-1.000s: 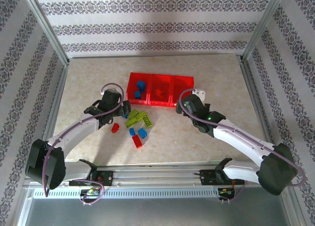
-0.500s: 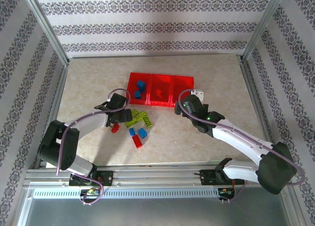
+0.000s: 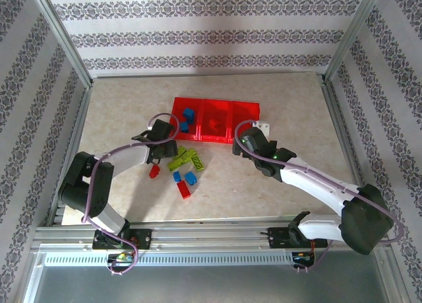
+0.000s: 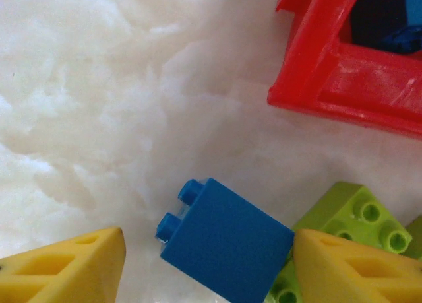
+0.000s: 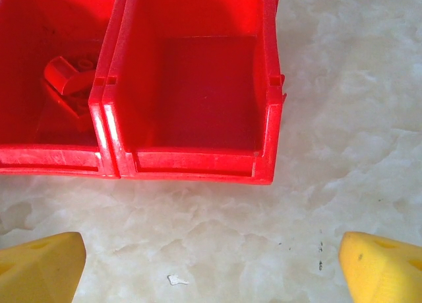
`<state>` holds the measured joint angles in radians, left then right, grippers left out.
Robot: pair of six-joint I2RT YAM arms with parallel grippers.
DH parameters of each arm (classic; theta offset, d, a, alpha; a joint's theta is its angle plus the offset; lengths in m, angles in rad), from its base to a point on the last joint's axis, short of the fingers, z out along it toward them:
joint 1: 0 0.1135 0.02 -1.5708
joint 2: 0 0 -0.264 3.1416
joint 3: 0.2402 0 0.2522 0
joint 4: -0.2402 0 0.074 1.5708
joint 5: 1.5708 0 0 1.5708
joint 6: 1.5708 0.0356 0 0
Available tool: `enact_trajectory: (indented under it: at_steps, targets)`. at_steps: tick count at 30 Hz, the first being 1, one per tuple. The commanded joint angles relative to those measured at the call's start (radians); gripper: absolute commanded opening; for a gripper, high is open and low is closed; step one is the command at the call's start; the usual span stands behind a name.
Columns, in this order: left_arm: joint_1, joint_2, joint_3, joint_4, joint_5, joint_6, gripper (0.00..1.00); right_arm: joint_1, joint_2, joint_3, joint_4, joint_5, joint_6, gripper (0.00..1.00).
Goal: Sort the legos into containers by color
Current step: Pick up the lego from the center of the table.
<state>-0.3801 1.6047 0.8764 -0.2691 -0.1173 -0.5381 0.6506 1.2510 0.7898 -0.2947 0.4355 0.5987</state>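
Note:
The red tray lies at mid-table with blue legos in its left compartment and a red lego in the middle one. The right compartment is empty. More lime, blue and red legos are scattered just in front of the tray. My left gripper is open and low over the table, its yellow fingers either side of a blue lego, beside a lime lego. My right gripper is open over bare table, just short of the tray's right compartment.
A red lego lies left of the pile, and two blue ones and a red one lie nearer me. The tray's near-left corner is close to the left gripper. Metal frame posts and patterned walls surround the table.
My left arm has reached farther right and forward, bringing its gripper down around the blue lego by the tray's corner. The right gripper has edged slightly down and to the left.

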Motion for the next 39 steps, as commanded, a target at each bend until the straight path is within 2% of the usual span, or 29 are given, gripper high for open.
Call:
enact_trajectory:
  at_steps: [1,9,18,23,27,31,39]
  targets:
    - [-0.001,0.028,0.016,-0.012,-0.036,0.011,0.65,0.008,0.008,0.031,-0.015,0.006,0.008,0.98]
    - [0.015,0.037,-0.001,0.006,-0.035,0.004,0.62,0.024,0.025,0.052,-0.019,0.000,-0.018,0.98]
    - [0.032,0.064,-0.007,0.046,-0.030,-0.011,0.61,0.110,0.157,0.165,-0.063,0.021,-0.050,0.98]
    - [0.048,0.072,-0.022,0.075,-0.026,-0.026,0.51,0.148,0.250,0.229,-0.061,-0.028,-0.059,0.98]
    - [0.057,0.071,-0.028,0.082,-0.017,-0.028,0.38,0.177,0.336,0.291,-0.064,-0.095,-0.062,0.98]
    - [0.059,0.049,-0.039,0.080,-0.020,-0.031,0.27,0.207,0.427,0.355,-0.079,-0.163,-0.067,0.91]
    - [0.060,-0.062,-0.052,0.072,-0.030,-0.026,0.21,0.247,0.534,0.425,-0.099,-0.253,-0.073,0.80]
